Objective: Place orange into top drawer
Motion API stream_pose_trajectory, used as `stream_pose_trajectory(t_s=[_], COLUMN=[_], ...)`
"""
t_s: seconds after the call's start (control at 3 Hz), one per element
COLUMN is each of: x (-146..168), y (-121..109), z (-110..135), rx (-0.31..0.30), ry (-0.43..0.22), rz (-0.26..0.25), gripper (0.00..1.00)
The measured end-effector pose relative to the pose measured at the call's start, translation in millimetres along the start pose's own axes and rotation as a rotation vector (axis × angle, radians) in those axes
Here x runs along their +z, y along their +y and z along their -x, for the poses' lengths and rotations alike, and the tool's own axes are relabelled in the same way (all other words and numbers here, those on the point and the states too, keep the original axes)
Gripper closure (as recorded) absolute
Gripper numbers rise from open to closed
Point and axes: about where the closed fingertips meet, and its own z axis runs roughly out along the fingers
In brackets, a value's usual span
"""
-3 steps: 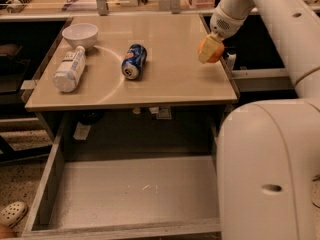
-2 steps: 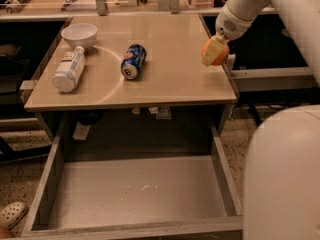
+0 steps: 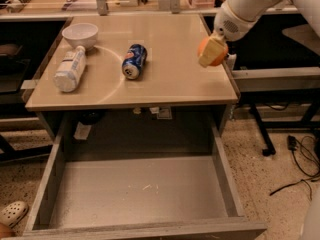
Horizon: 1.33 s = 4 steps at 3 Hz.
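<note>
The orange (image 3: pixel 216 54) is held in my gripper (image 3: pixel 212 52) above the right edge of the beige table (image 3: pixel 165 59). The gripper's pale fingers (image 3: pixel 209 50) are shut on the fruit, and the white arm comes in from the upper right. The top drawer (image 3: pixel 137 191) stands pulled open below the table's front edge, wide and grey with a bare bottom. The orange is up and to the right of the drawer, over the tabletop.
A blue soda can (image 3: pixel 134 61) lies on its side mid-table. A white bottle (image 3: pixel 70 69) lies at the left, beside a white bowl (image 3: pixel 80 34). A black stand's legs and cables (image 3: pixel 295 149) are on the floor at the right.
The large white robot body at the lower right has left the frame. The gripper still holds the orange over the table's right edge.
</note>
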Motion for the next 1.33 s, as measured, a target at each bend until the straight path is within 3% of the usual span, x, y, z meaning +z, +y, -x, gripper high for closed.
stream_pose_trajectory(t_s=[0.33,0.67,1.0,1.33], x=[-3.2,-18.8,-19.0,-13.9], y=[5.0,37.9,96.5,159.8], z=[-1.8,-11.3,-14.0,-8.3], rx=[-0.007,0.01,0.017,-0.041], ry=[-0.009,-0.031,-0.067,-0.111], rz=[0.012,0.067,0.184,0.344], gripper=[1.0,1.0,1.0,1.0])
